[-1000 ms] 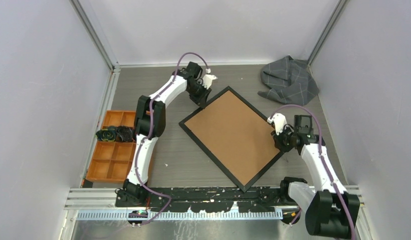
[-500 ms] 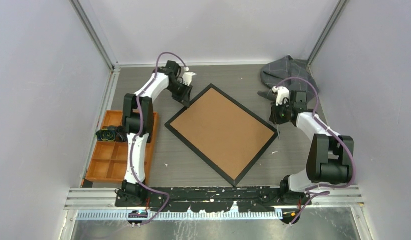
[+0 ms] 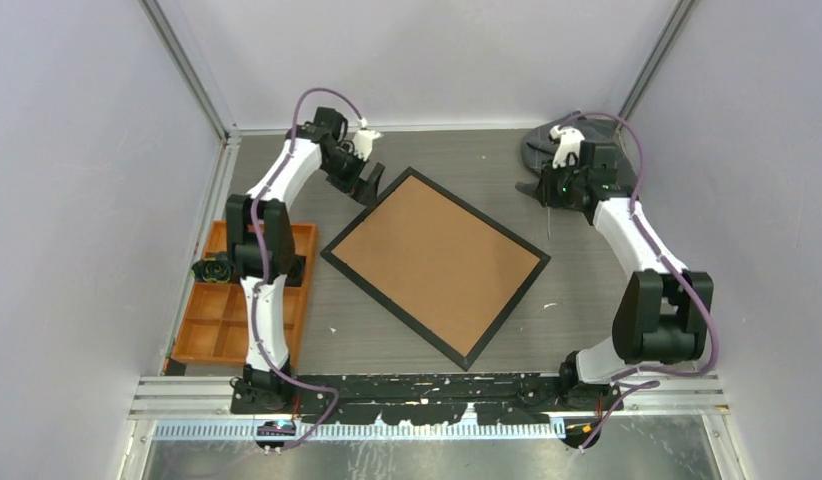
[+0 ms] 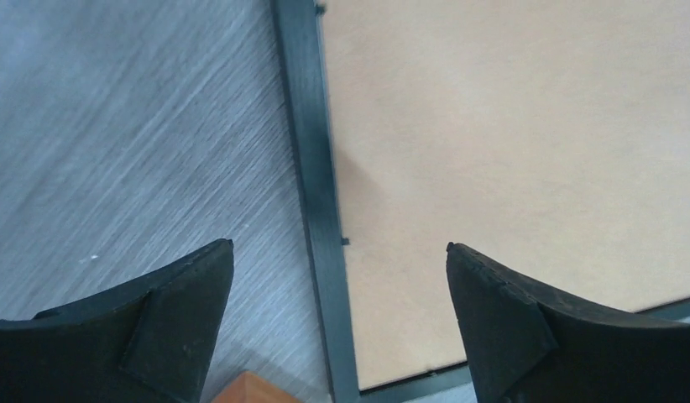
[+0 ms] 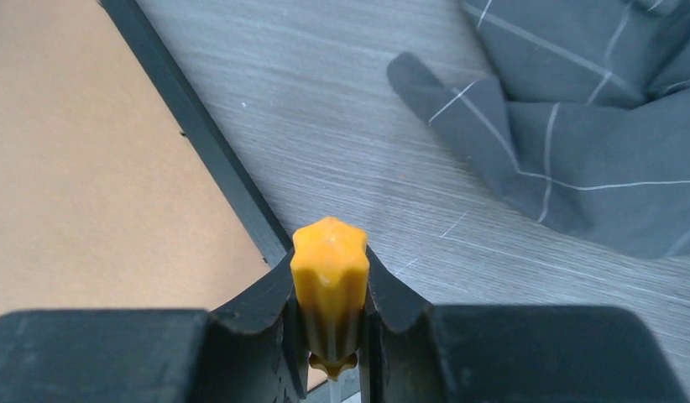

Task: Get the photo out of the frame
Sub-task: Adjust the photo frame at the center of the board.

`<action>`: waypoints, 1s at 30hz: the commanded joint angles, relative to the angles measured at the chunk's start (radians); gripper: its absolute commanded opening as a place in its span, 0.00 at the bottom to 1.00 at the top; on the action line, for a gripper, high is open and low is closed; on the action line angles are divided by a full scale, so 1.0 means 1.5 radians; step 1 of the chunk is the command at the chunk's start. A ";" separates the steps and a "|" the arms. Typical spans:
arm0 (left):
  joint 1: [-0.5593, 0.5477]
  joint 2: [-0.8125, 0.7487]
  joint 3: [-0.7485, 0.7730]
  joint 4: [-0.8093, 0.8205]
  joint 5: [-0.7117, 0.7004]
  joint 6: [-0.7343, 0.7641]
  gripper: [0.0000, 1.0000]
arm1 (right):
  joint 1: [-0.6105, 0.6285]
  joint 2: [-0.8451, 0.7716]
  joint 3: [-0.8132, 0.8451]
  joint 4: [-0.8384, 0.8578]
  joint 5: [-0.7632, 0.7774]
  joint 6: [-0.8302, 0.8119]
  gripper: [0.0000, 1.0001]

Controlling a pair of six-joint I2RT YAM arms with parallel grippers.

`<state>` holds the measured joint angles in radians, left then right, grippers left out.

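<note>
The frame (image 3: 435, 262) lies face down in the middle of the table, thin black border (image 4: 312, 151) around its brown board back (image 4: 509, 126). The photo is hidden under it. My left gripper (image 3: 367, 186) hovers open over the frame's far-left edge, one finger on each side of the border (image 4: 340, 248), touching nothing. My right gripper (image 3: 553, 190) is off the frame's far-right side. It is shut (image 5: 329, 281) on a yellow-handled screwdriver (image 5: 329, 260), whose thin shaft (image 3: 549, 225) points down at the table beside the frame's border (image 5: 199, 126).
An orange compartment tray (image 3: 222, 320) with dark items (image 3: 227, 268) sits at the left; its corner (image 4: 253, 390) shows near my left fingers. A grey checked cloth (image 3: 587, 150) lies crumpled at the far right (image 5: 593, 126). Walls close in on three sides.
My left gripper opened and let go of the frame's far-left edge after dragging it left. The right arm swung from the frame's right corner back toward the cloth, screwdriver still gripped.
</note>
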<state>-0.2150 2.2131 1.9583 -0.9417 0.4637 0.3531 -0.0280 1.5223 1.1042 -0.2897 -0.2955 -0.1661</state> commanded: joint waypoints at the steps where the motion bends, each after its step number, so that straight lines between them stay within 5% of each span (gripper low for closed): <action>1: -0.013 -0.125 -0.001 -0.023 0.096 0.131 1.00 | -0.009 -0.108 0.069 -0.073 0.003 0.055 0.01; 6: -0.110 -0.260 -0.212 -0.071 0.096 0.412 1.00 | -0.056 -0.200 0.055 -0.081 -0.070 0.078 0.01; 11: -0.245 -0.349 -0.416 -0.019 0.027 0.540 1.00 | -0.094 -0.221 0.033 -0.071 -0.114 0.088 0.01; 20: -0.415 -0.412 -0.565 0.102 -0.094 0.529 0.98 | -0.111 -0.206 0.026 -0.078 -0.137 0.106 0.01; 30: -0.497 -0.372 -0.626 0.207 -0.228 0.447 0.63 | -0.115 -0.209 0.018 -0.071 -0.107 0.104 0.01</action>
<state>-0.9325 1.6302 1.0351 -0.7284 0.2237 1.0760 -0.1925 1.2243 1.1290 -0.4305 -0.4732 -0.0200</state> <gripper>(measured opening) 0.677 0.262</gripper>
